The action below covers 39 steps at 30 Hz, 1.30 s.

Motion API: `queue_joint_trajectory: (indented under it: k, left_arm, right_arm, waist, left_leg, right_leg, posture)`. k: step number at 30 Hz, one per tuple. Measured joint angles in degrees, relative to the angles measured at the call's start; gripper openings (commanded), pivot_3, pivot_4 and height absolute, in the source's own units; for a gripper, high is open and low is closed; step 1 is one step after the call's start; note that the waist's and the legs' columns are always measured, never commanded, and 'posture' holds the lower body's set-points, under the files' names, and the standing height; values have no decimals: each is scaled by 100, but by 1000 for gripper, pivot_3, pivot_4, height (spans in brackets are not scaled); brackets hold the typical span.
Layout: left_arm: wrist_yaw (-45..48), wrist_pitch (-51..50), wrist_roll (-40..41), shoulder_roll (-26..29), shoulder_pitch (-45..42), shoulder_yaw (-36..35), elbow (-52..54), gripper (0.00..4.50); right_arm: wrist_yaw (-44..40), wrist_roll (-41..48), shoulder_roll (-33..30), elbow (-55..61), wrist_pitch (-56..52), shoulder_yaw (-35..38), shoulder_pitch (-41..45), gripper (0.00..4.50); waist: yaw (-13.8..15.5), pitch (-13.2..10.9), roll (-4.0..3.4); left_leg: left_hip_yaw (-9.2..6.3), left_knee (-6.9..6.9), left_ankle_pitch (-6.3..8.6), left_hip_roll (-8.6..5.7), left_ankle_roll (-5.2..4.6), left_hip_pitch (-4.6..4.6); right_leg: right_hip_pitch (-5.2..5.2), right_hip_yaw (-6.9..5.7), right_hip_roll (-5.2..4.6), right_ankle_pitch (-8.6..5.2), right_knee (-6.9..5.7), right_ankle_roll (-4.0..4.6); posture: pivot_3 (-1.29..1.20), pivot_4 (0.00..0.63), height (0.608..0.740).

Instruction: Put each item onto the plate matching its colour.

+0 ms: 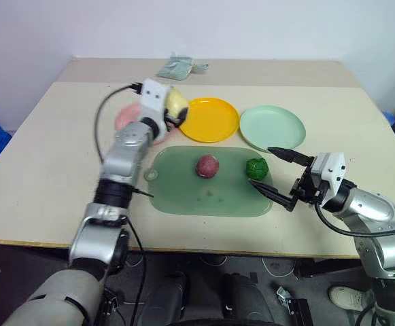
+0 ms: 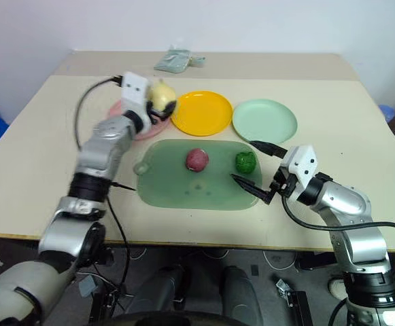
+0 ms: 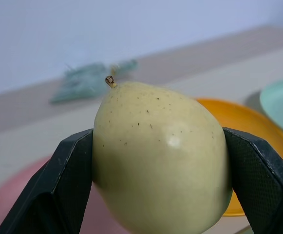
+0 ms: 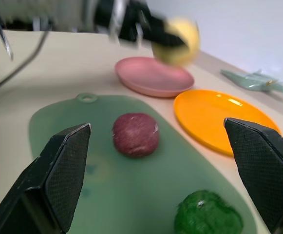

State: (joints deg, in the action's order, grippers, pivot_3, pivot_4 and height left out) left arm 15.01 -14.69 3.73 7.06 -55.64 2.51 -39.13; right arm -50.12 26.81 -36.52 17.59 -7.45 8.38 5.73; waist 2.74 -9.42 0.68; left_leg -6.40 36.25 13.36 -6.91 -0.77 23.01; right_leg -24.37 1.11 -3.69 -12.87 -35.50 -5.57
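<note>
While the right hand (image 1: 272, 172) hangs near the front edge of the desk (image 1: 47, 170), its two black fingers stand wide apart and hold nothing; it is just beside the right end of the green tray (image 1: 183, 190), and one finger reaches over the tray's edge. On this tray lie two of the items. The bumpy green lump (image 1: 255, 167) is near the right end, close to the right hand but apart from it. The dark red ball (image 1: 207, 166) lies around the middle of the tray, apart from the lump.

Behind the tray stand three round plates in one row. The pink plate (image 2: 119, 109) is on the left, the yellow-orange plate (image 1: 211, 119) is in the middle, and the mint green plate (image 1: 273, 127) is on the right. The left hand (image 3: 158, 161) is raised over the gap between the pink plate and the yellow-orange one, and it grips the pale yellow pear (image 3: 156, 151) between its two fingers, stem end up. Further back, near the far edge of the desk, lies a crumpled greenish bag (image 1: 182, 66).
</note>
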Motion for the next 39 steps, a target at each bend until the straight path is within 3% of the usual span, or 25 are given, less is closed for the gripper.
queue_joint_trajectory:
  k: [6,8,9,16,18,21,25,28,32,39]
  left_arm:
    - [-646,1248,-353,-678,-1067,81,-2496,3416]
    - [-804,1437,-423,-730,-1230,67,-2871,3416]
    - [-854,1491,-438,-728,-1265,43,-2992,4431]
    - [-766,1755,-436,-601,-1258,-127,-3121,4469]
    - [-374,1733,-349,-503,-1143,-170,-2756,4469]
    - [586,1487,-49,-241,-515,-179,-1365,4469]
    - [1896,381,313,710,773,-15,973,4469]
    - [2643,-428,574,1449,1396,21,2102,4469]
    - [3373,-1029,976,1955,1718,19,3043,4469]
    - [4026,-1629,1398,2155,1847,214,3773,4469]
  right_arm:
    - [186,-83,2,34,-56,10,22,4500]
    - [272,-81,0,135,-135,12,13,4500]
    - [314,-79,-1,210,-186,15,0,4500]
    - [558,-70,-7,565,-441,129,-142,4500]
    - [592,-70,-6,622,-464,138,-200,4500]
    - [622,-73,-1,636,-466,143,-270,4500]
    - [617,-69,7,656,-442,167,-365,4500]
    - [568,-70,7,624,-400,223,-536,4500]
    - [525,-71,7,619,-308,348,-840,4500]
    - [483,-125,5,618,-139,650,-1673,4500]
  waist:
    - [-55,-7,12]
    - [-60,-7,12]
    - [-62,-7,12]
    - [-46,-8,14]
    - [-52,-8,13]
    - [-89,-7,11]
    - [-239,-6,9]
    - [-229,-7,8]
    - [-92,-7,8]
    - [-51,-6,7]
  left_leg:
    - [7,-5,-8,-1,14,19]
    - [7,-4,-5,0,9,20]
    - [7,-3,-2,-1,4,20]
    - [6,9,2,-3,-4,23]
    - [5,9,2,-3,-4,23]
    - [6,6,-2,-2,3,21]
    - [10,-3,-5,-2,8,20]
    - [9,0,-2,-1,2,20]
    - [-1,22,2,-2,-3,17]
    - [1,26,3,-1,-4,15]
  right_leg:
    - [-29,9,-1,3,-5,-3]
    - [-29,9,-1,3,-5,-3]
    - [-29,10,-1,4,-6,-4]
    - [-27,8,-1,14,-8,-7]
    - [-27,8,0,14,-10,-6]
    - [-31,14,0,15,-18,-4]
    - [-46,26,0,13,-39,1]
    - [-51,27,0,11,-51,8]
    - [-28,16,-1,11,-47,8]
    - [-26,16,-1,10,-45,9]
  posture:
    - [0,150,740]
    - [0,150,740]
    - [0,150,740]
    - [0,150,740]
    - [0,150,740]
    - [0,150,740]
    - [0,150,740]
    - [0,150,740]
    - [0,150,740]
    - [0,150,740]
